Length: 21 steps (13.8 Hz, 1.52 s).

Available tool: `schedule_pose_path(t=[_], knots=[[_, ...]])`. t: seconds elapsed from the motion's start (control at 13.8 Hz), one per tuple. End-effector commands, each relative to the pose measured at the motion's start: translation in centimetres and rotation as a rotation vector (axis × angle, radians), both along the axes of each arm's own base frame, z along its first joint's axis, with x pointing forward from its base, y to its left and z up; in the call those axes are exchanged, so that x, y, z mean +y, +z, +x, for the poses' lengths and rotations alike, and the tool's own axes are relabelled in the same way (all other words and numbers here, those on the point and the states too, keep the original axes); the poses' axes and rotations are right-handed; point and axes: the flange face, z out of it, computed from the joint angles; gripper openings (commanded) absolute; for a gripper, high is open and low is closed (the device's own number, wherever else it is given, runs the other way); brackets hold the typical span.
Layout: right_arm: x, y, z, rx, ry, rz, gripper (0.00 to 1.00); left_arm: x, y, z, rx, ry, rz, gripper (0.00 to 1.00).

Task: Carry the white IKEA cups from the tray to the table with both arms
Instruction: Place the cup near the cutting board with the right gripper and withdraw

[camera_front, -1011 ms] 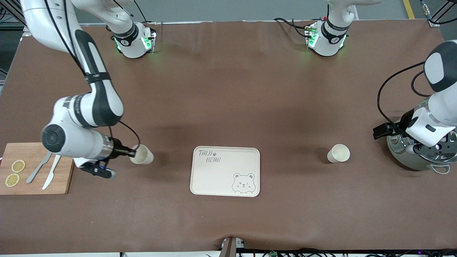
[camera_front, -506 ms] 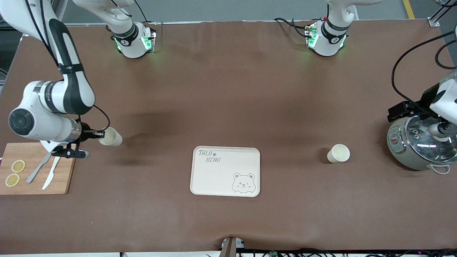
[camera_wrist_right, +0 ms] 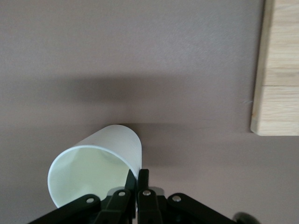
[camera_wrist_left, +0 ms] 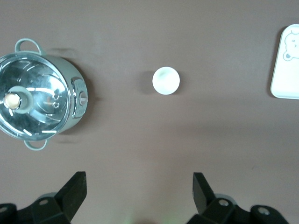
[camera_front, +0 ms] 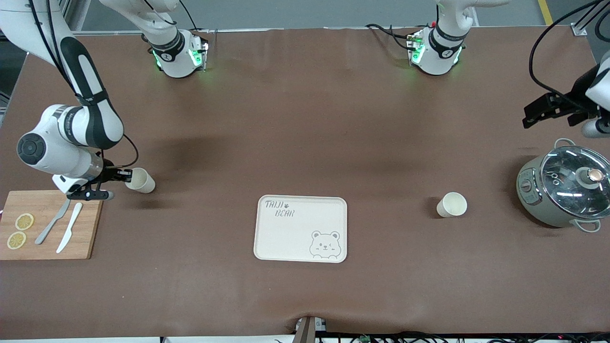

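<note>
My right gripper [camera_front: 127, 177] is shut on the rim of one white cup [camera_front: 140, 181], one finger inside and one outside. It holds the cup upright over bare table beside the cutting board; the cup [camera_wrist_right: 96, 168] and the gripper [camera_wrist_right: 139, 179] also show in the right wrist view. The other white cup [camera_front: 452, 205] stands upright on the table between the bear tray and the pot, and shows from above in the left wrist view [camera_wrist_left: 166, 80]. My left gripper [camera_wrist_left: 139, 191] is open and empty, high over bare table by the pot, at the edge of the front view [camera_front: 592, 127].
A cream bear tray [camera_front: 300, 228] lies mid-table; its edge shows in the left wrist view [camera_wrist_left: 286, 70]. A grey-green pot with a glass lid [camera_front: 562, 193] stands at the left arm's end. A wooden cutting board [camera_front: 47, 226] with lemon slices and cutlery lies at the right arm's end.
My right gripper has carried its cup away from the tray toward the right arm's end of the table. My left gripper has moved off the pot toward the table's edge.
</note>
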Motion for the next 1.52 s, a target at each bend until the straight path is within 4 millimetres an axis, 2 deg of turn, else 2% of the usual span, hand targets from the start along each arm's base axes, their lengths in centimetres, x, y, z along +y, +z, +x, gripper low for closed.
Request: schedule_pose_path(t=[0.0,0.14,0.29,0.36,0.51,0.58,0.72,0.87,0.94,1.08,1.3,1.44], knots=[[-0.1,0.7,0.3,-0.006,0.004,-0.004,1.0,-0.2,0.3,-2.8,0.014,0.01,0.033,1.0],[-0.1,2.9,1.8,0.007,0.005,0.002,1.0,-0.2,0.0,-2.7,0.03,0.004,0.03,1.0],[0.4,6.8,4.3,-0.003,0.019,0.005,1.0,0.0,0.4,-2.9,0.025,0.012,0.025,1.0],[0.9,9.5,5.8,-0.009,0.028,0.01,1.0,0.1,0.7,-3.0,0.021,0.013,0.025,1.0],[3.4,15.8,9.5,-0.022,0.072,0.011,1.0,0.1,1.2,-3.4,0.013,0.015,0.024,1.0],[4.2,18.7,10.7,-0.024,0.092,0.006,1.0,0.2,1.3,-3.5,0.015,0.017,0.025,1.0],[5.1,24.8,11.3,-0.032,0.109,-0.007,1.0,0.4,1.9,-4.2,0.021,0.022,0.026,1.0],[5.7,28.5,10.2,-0.02,0.106,0.009,1.0,1.2,2.6,-5.1,0.029,0.037,0.028,1.0],[6.0,31.7,8.3,-0.023,0.096,0.01,1.0,1.3,2.9,-5.3,0.026,0.034,0.025,1.0],[7.9,35.1,6.1,-0.025,0.014,-0.009,1.0,0.8,3.2,-5.4,0.019,0.023,0.024,1.0],[8.2,39.0,2.4,-0.006,-0.036,-0.014,1.0,0.3,4.2,-5.4,-0.004,0.019,0.002,1.0],[8.5,40.7,-0.1,-0.017,-0.032,-0.014,1.0,0.1,3.9,-5.2,0.002,0.023,0.003,1.0]])
